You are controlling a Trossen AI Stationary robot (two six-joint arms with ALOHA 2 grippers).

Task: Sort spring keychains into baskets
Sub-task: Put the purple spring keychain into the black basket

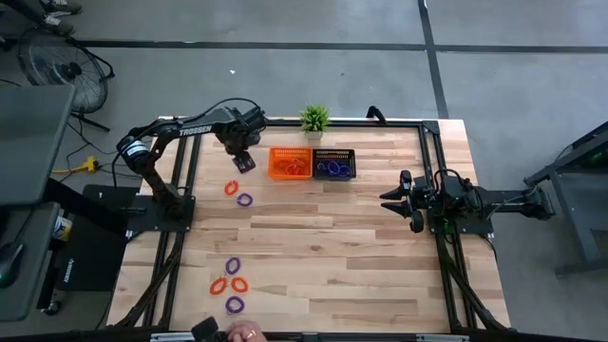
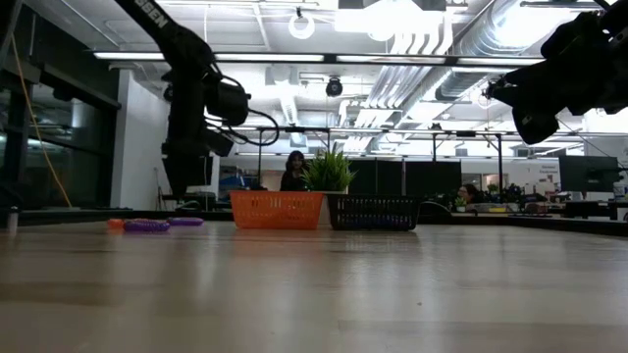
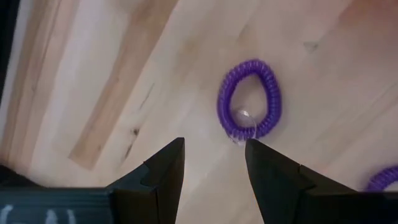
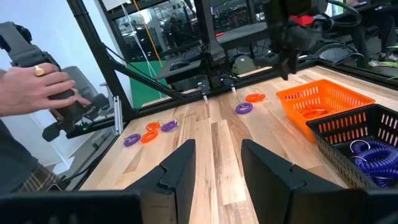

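Left hand (image 3: pixel 212 163) hangs fingers apart, empty, over purple keychain (image 3: pixel 249 99); right hand (image 1: pixel 399 200) waits, parted.

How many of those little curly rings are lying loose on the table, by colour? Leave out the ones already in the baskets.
Orange-red keychains: 3
Purple keychains: 4
Total loose on the table: 7
The ones inside the orange basket and the black basket are bunched together and cannot be counted.
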